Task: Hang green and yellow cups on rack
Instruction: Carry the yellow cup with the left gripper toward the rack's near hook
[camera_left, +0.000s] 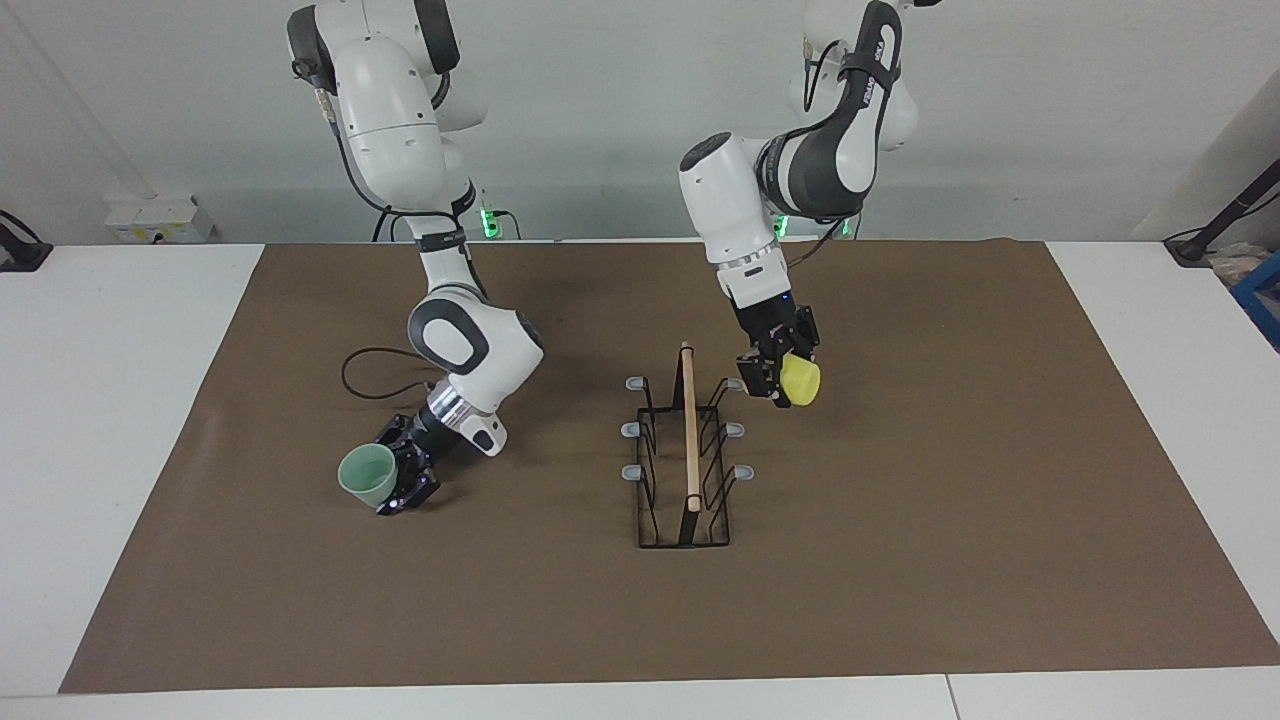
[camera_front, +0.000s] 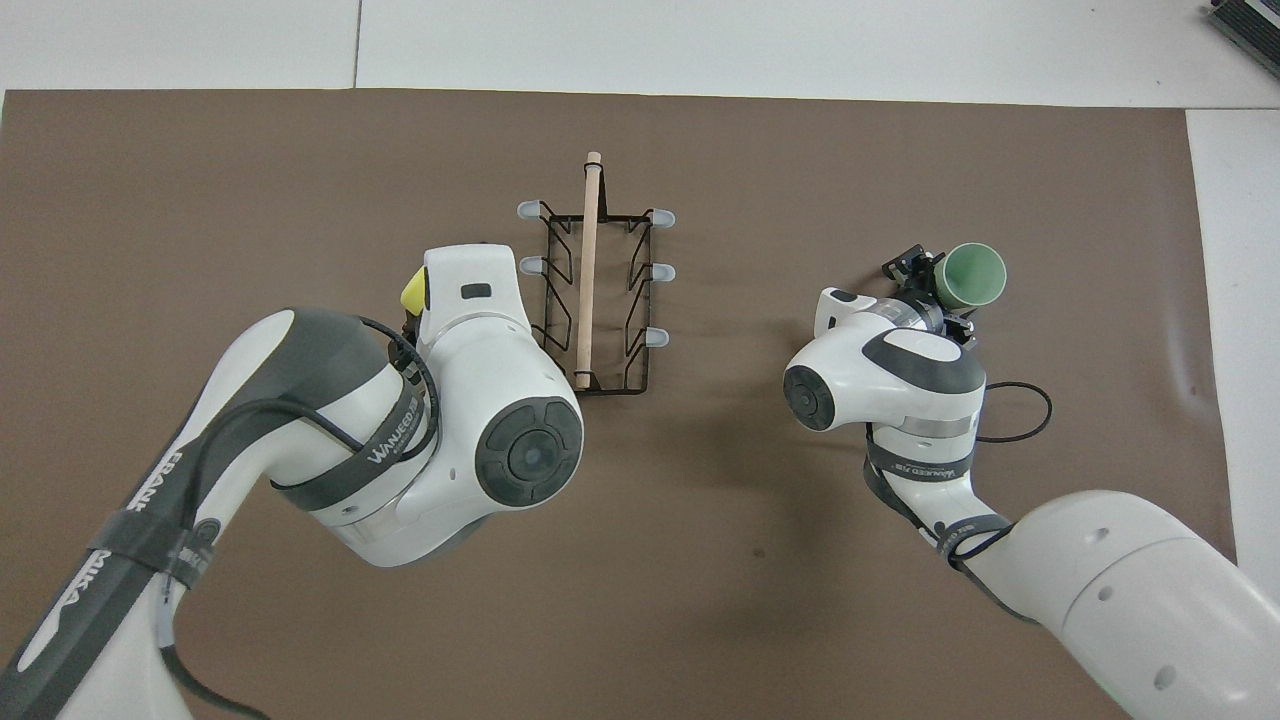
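One cup each: left gripper (camera_left: 778, 385) fingers pinch the yellow cup (camera_left: 801, 380) beside the rack (camera_left: 686, 455) prongs nearest the robots; right gripper (camera_left: 405, 480) fingers are closing on the green cup (camera_left: 365, 473) low over the worktop (camera_left: 950, 520), toward the right arm's end. Cups judged light, stiff, slippery plastic, best gripped at the wall or rim.

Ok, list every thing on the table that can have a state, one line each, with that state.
Yellow cup: held in the air by the left gripper, tipped sideways beside the rack's prongs nearest the robots, not yet hung.
Green cup: between the right gripper's closing jaws, tilted, low over the mat, toward the right arm's end.
Rack: upright on the mat, all six prongs bare.
Left gripper: jaws shut on the yellow cup.
Right gripper: jaws closing on the green cup.
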